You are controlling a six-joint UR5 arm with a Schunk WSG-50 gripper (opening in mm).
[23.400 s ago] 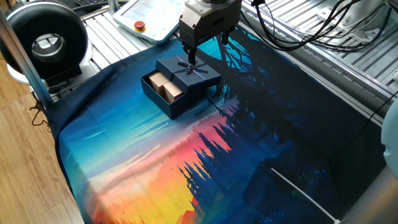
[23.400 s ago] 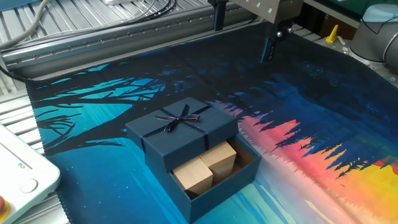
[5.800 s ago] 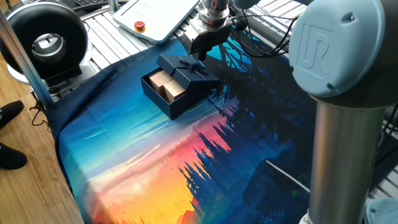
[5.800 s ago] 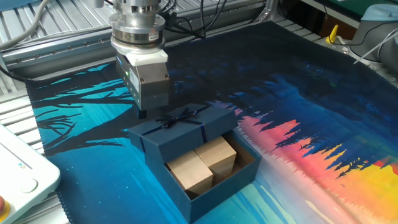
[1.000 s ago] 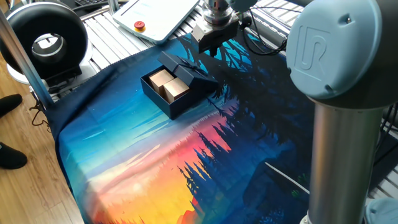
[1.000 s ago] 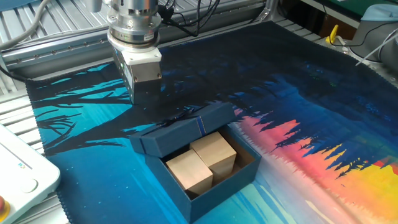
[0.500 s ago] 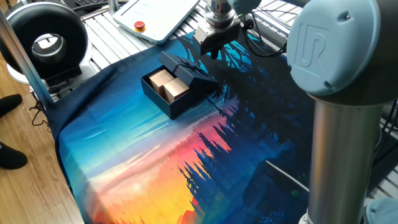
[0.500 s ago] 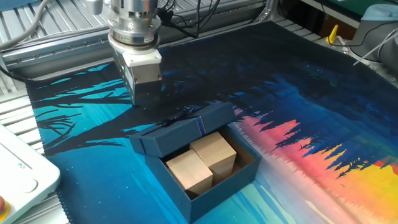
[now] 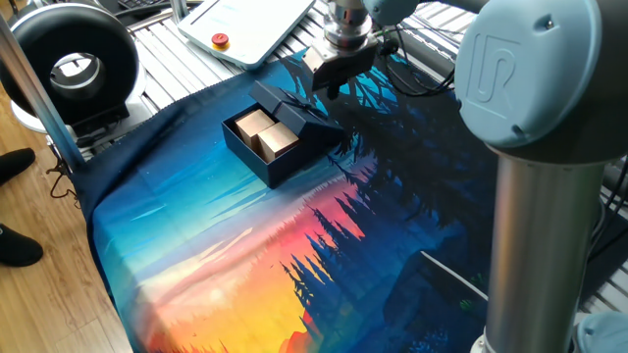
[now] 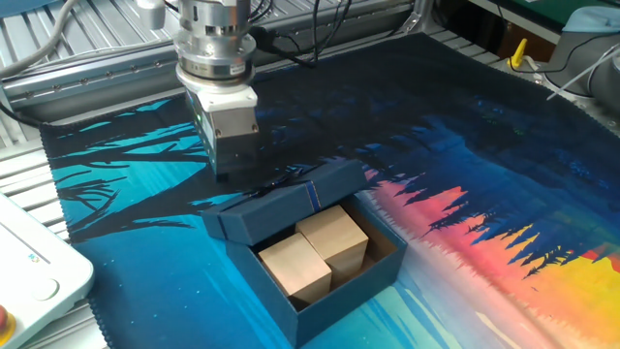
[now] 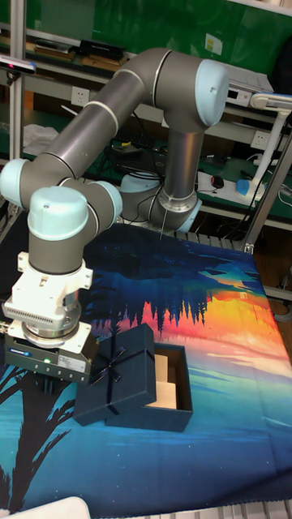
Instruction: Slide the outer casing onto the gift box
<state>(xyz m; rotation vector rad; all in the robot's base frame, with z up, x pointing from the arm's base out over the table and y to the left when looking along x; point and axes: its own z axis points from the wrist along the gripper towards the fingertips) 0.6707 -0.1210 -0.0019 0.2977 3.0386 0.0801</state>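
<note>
The gift box [image 10: 334, 287] is a navy tray lying open, with two tan blocks [image 10: 315, 247] showing inside; it also shows in both fixed views [image 9: 253, 157] and the tall view [image 11: 182, 389]. The outer casing [image 10: 281, 197], with its thin bow, leans tilted over the tray's far edge and covers only the back part [image 9: 294, 106] [image 11: 118, 375]. My gripper [image 10: 231, 170] hangs just behind the casing, close to its back side [image 9: 327, 88] [image 11: 49, 386]. Its dark fingers look slightly apart with nothing between them.
A printed sunset cloth [image 10: 484, 194] covers the table. A white teach pendant [image 9: 245, 25] lies at the far edge and a black round device [image 9: 74, 64] stands at the cloth's corner. Cables [image 10: 320, 29] trail behind the gripper. The arm's large joint [image 9: 549, 78] fills the right foreground.
Since several seconds ago the casing has tipped and uncovered more of the blocks. Over the last second the gripper has edged slightly toward the casing's back; casing and box have not moved.
</note>
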